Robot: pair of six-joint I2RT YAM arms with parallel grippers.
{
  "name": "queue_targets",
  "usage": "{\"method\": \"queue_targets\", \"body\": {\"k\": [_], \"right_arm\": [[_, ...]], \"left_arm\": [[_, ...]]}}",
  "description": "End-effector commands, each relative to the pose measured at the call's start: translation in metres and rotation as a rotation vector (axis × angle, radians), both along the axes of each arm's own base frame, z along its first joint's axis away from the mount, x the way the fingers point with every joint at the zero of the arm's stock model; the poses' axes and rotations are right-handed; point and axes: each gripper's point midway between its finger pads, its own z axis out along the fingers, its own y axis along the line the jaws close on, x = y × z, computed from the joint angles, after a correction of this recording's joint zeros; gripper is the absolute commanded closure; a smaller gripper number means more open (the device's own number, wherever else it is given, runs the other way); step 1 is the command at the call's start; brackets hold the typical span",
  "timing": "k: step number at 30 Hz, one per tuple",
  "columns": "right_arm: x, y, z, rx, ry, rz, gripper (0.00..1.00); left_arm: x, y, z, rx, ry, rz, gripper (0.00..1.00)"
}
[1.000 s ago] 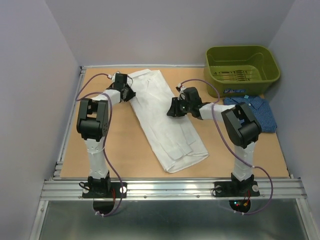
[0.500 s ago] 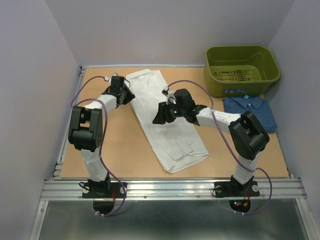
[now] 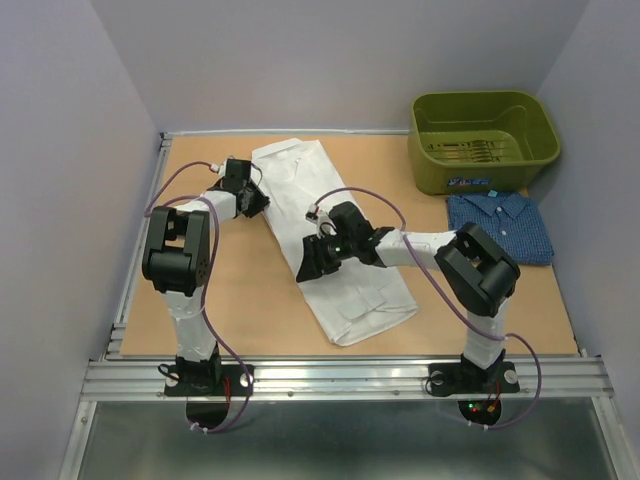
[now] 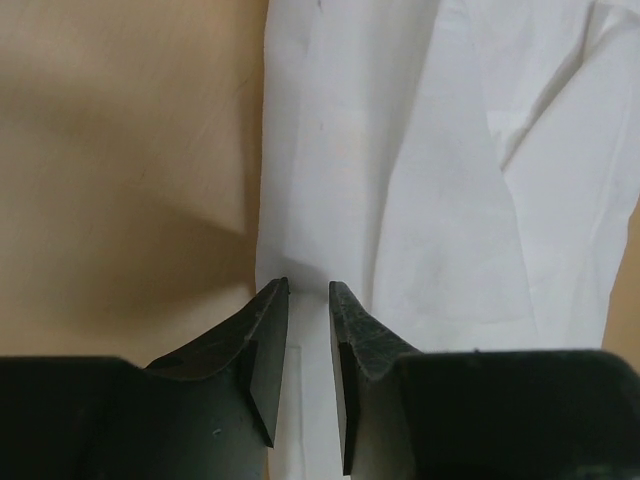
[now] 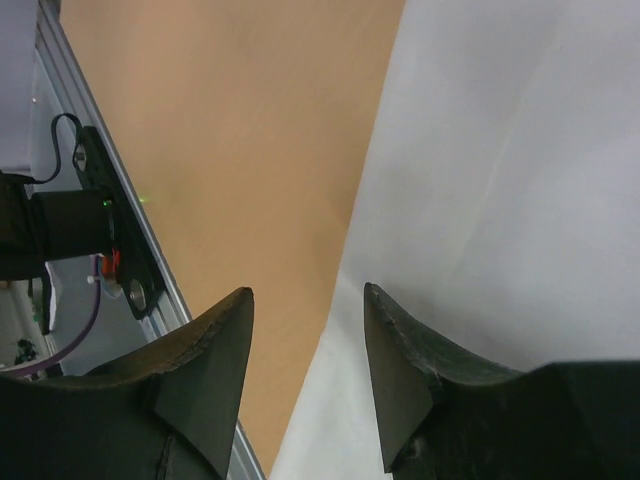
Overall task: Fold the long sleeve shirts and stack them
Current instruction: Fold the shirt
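Evidently limp and light, the white shirt (image 3: 360,295) wants edge pinches; left gripper (image 4: 302,290) barely parted, right gripper (image 5: 306,292) wide, both empty.

readable text: I find none in my three views | olive-green bin (image 3: 510,170): a small blue and white sticker (image 3: 470,182) stands on its near wall, but its print is too small for me to read | numbers, brands: none legible
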Motion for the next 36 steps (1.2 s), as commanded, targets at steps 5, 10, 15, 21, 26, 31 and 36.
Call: {"method": "queue_targets", "body": {"k": [5,10,15,21,26,31,36], "right_arm": [[-0.032,0.000,-0.038,-0.042,0.081,0.071,0.46],[-0.048,-0.014,-0.059,-0.083,0.128,0.088,0.54],[-0.064,-0.025,-0.070,-0.102,0.201,0.100,0.66],[-0.069,-0.033,-0.072,-0.138,0.212,0.096,0.66],[-0.067,-0.032,-0.058,-0.122,0.180,0.097,0.61],[-0.058,-0.031,-0.037,-0.110,0.118,0.073,0.57],[-0.052,-0.043,-0.025,-0.160,0.058,0.026,0.47]], "left_arm": [[-0.009,0.009,-0.021,0.023,0.064,0.011,0.81],[-0.015,0.022,-0.025,0.000,0.075,0.002,0.99],[-0.013,0.027,-0.023,-0.049,0.062,-0.016,1.00],[-0.010,0.045,-0.015,-0.037,0.048,0.017,1.00],[0.000,0.048,-0.004,-0.030,0.013,0.003,1.00],[0.011,0.050,0.000,-0.011,-0.006,-0.008,0.97],[0.018,0.050,0.020,-0.007,-0.050,-0.016,0.84]]}}
